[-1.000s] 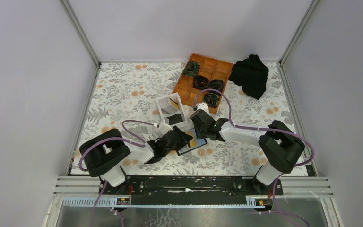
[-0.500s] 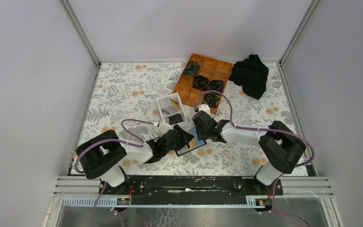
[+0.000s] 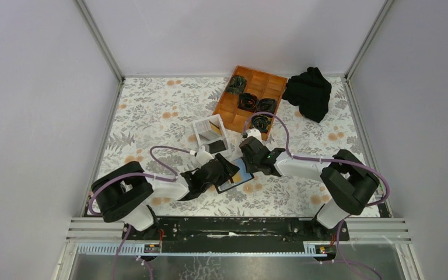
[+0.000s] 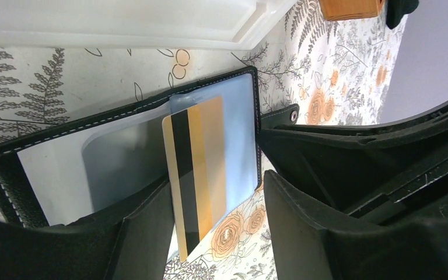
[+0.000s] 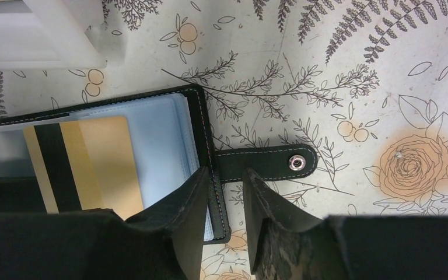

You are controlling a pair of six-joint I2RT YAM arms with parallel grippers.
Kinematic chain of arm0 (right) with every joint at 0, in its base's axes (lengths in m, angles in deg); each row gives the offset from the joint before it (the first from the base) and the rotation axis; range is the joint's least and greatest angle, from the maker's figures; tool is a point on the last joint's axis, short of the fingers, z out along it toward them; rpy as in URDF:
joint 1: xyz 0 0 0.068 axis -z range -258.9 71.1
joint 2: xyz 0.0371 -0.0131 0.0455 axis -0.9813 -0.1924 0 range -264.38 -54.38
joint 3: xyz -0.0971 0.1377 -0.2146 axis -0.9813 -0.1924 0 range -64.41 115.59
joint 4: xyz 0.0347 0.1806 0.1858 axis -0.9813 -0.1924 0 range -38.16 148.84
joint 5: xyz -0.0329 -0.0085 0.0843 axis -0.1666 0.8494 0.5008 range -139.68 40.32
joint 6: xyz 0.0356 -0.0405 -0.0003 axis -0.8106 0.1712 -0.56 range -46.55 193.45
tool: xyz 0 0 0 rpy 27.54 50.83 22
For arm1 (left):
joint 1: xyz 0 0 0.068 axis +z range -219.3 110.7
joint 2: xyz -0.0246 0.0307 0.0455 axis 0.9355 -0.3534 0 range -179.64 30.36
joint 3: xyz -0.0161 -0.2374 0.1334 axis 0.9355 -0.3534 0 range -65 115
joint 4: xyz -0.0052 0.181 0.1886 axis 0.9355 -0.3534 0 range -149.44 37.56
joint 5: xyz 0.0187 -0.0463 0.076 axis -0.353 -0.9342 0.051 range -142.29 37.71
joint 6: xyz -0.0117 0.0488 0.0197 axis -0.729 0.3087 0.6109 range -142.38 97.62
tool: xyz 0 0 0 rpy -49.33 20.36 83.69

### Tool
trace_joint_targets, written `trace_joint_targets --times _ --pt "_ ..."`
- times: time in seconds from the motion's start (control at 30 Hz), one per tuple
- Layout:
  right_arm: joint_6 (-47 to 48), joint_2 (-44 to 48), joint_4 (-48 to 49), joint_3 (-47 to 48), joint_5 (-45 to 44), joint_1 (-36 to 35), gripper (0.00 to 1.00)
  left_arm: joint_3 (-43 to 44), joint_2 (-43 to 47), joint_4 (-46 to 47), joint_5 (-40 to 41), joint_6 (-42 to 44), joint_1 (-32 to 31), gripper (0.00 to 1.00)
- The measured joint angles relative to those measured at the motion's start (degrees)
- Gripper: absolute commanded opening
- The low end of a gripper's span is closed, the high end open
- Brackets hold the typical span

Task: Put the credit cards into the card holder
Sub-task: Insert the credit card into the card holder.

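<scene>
The black card holder (image 3: 238, 177) lies open on the table, its light-blue plastic sleeves up. An orange-tan credit card (image 4: 198, 175) with a black stripe sits partly inside a sleeve and sticks out of it; it also shows in the right wrist view (image 5: 87, 166). My left gripper (image 4: 216, 233) is open, one finger over the holder (image 4: 122, 157) and one beside it, with the card's free end between them. My right gripper (image 5: 228, 216) is narrowly open and straddles the holder's (image 5: 163, 134) strap-side edge, next to the strap tab (image 5: 268, 160).
A white open-topped box (image 3: 211, 135) stands just behind the holder. An orange wooden compartment tray (image 3: 251, 96) with dark coiled items is at the back. A black cloth (image 3: 309, 92) lies at the back right.
My right gripper has shifted slightly to the right along the holder's edge. My left gripper has hardly moved.
</scene>
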Motion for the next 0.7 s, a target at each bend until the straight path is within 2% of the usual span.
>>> trace_joint_targets --times 0.4,0.7 --pt "0.0 1.0 -0.2 -0.9 -0.4 0.1 0.35 4.8 -1.0 -8.1 1.1 2.6 -0.3 0.64" --pt "0.0 2.1 -0.4 -1.1 -1.4 1.0 0.35 6.3 -2.3 -9.4 1.7 3.2 -0.9 0.64"
